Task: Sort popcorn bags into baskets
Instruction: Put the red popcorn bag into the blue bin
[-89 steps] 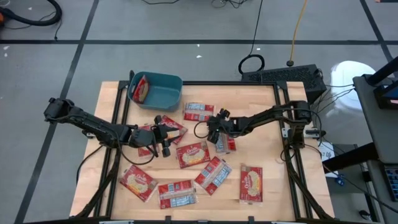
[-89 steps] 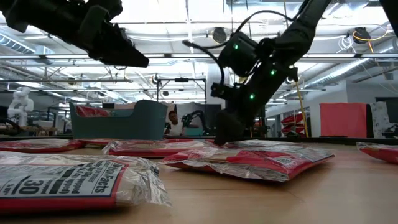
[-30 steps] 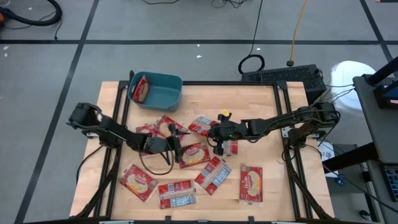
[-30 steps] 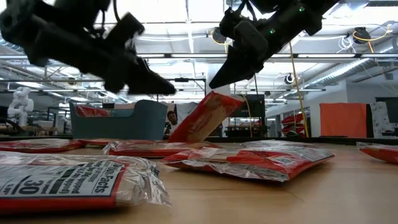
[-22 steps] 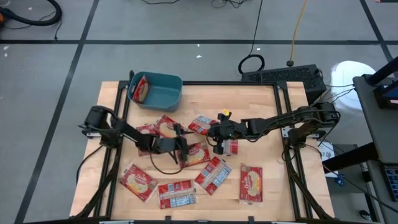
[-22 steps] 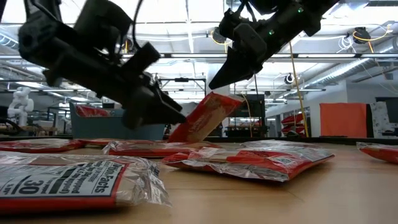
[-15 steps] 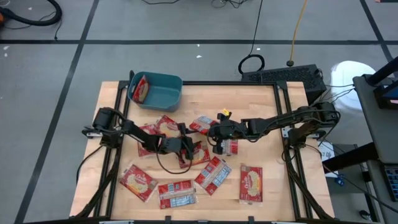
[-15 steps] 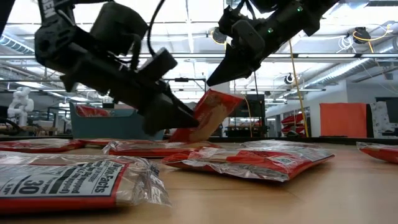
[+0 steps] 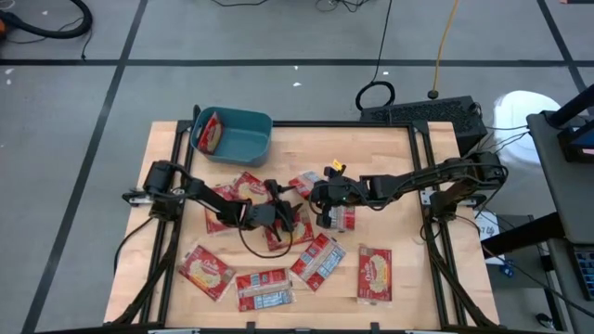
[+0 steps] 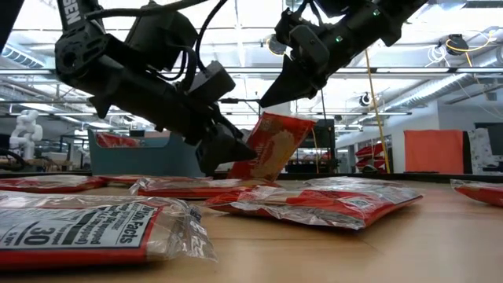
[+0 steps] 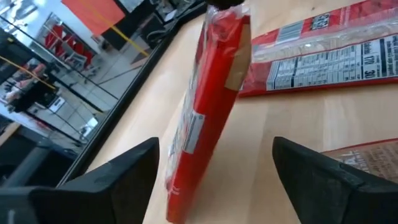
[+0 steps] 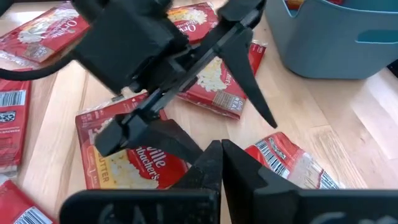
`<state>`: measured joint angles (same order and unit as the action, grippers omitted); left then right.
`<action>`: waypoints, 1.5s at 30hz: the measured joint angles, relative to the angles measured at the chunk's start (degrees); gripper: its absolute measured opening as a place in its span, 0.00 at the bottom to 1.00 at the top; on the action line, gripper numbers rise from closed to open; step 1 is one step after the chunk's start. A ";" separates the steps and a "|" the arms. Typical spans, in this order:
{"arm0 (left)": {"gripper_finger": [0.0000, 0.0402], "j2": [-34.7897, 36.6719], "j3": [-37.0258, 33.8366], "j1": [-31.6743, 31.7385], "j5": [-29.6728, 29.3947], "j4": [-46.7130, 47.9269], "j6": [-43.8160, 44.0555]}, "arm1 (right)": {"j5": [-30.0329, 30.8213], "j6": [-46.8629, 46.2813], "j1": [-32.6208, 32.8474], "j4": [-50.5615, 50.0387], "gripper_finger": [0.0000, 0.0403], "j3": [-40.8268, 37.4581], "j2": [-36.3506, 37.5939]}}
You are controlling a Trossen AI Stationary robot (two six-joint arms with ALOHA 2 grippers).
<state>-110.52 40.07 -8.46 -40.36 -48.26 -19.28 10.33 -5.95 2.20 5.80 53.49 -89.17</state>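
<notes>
A red popcorn bag (image 10: 271,145) hangs over the middle of the table, with my right gripper (image 10: 269,102) shut on its top. In the left wrist view the same bag (image 11: 208,106) shows edge-on. My left gripper (image 11: 216,144) is open, one finger on either side of the bag's lower half, and I see no touch. The high view shows both grippers, left (image 9: 291,215) and right (image 9: 318,197), meeting at mid-table. The teal basket (image 9: 237,137) stands at the far left with one bag (image 9: 212,134) leaning inside it. My right gripper pinches the bag's top edge (image 10: 279,118) between its two shut fingers, coming in on a slant from above and the table's right. The bag hangs tilted below the fingers, its lower end (image 10: 240,174) toward my left gripper and seemingly clear of the table.
Several more bags (image 9: 243,188) lie flat around the grippers: near the front edge (image 9: 206,271) (image 9: 264,288) (image 9: 375,275), at mid-table (image 9: 320,260) and behind the left arm. A person sits in the room beyond the table (image 10: 218,153).
My left gripper has gone toward the table's right edge and down to the hanging bag, rolling a little, and its open fingers now stand on either side of the bag. My right gripper has shut on the bag and lifted it.
</notes>
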 joint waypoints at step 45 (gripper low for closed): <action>0.34 0.07 0.68 4.61 17.79 3.03 3.56 | 14.48 5.46 7.77 12.16 0.46 -11.86 -10.69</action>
<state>-110.45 40.75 -3.86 -22.57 -45.23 -15.72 24.81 -0.49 9.97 17.96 41.63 -99.85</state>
